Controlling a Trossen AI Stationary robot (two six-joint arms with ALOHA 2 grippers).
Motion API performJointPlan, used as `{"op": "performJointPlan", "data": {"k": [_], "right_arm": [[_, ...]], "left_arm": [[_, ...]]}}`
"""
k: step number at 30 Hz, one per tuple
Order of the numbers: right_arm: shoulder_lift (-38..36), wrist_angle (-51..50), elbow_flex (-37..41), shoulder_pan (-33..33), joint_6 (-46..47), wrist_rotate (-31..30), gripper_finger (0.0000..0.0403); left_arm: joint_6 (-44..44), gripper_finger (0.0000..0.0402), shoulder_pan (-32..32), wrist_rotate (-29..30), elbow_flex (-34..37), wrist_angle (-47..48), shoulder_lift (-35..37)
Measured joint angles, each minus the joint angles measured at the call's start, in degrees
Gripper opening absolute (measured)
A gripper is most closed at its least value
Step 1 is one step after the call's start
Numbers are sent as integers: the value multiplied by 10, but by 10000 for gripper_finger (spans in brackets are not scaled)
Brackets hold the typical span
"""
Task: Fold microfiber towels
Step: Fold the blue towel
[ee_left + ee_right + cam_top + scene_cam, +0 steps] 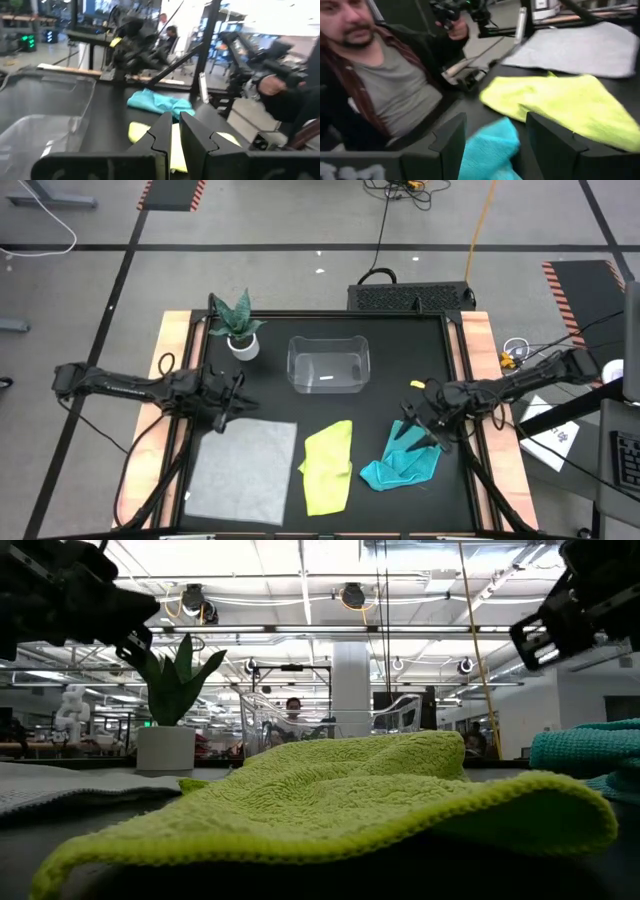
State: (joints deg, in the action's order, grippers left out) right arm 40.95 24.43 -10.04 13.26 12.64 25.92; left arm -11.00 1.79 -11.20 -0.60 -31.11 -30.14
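Three microfiber towels lie on the black table. The light grey towel [240, 470] is spread flat at the near left. The yellow-green towel [328, 465] lies rumpled in the middle, and the teal towel [405, 465] lies bunched at the near right. My left gripper [232, 402] hangs shut above the grey towel's far edge, with only a thin slit between its fingers [165, 137]. My right gripper [495, 145] stands open above the teal towel's far end [490, 150], its fingers wide apart and clear of the cloth.
A clear plastic bin [328, 363] stands at the middle back, with a potted plant [238, 325] to its left. A person [375, 80] sits beyond the table's near edge. Wooden rails [478, 350] run along both side edges.
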Motion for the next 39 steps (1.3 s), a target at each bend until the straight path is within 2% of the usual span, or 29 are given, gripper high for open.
{"op": "performJointPlan", "data": {"k": [4, 10, 15, 20, 31, 37, 39], "right_arm": [[30, -24, -28, 68, 2, -78, 201], [117, -130, -104, 159, 57, -184, 201], [200, -213, -162, 200, 101, -271, 201], [259, -223, -196, 232, 147, -274, 201], [324, -226, -240, 293, 213, -293, 201], [380, -240, -240, 292, 234, -359, 201], [387, -248, -240, 292, 246, -363, 201]], "left_arm": [[-3, 37, 21, 26, 0, -15, -33], [2, 37, 52, 29, 0, -90, -79], [19, 37, 61, 58, 0, -117, -101], [19, 37, 60, 74, 0, -117, -112], [17, 37, 60, 74, 0, -125, -112], [18, 37, 60, 74, 0, -129, -112], [16, 37, 60, 74, 0, -129, -112]]}}
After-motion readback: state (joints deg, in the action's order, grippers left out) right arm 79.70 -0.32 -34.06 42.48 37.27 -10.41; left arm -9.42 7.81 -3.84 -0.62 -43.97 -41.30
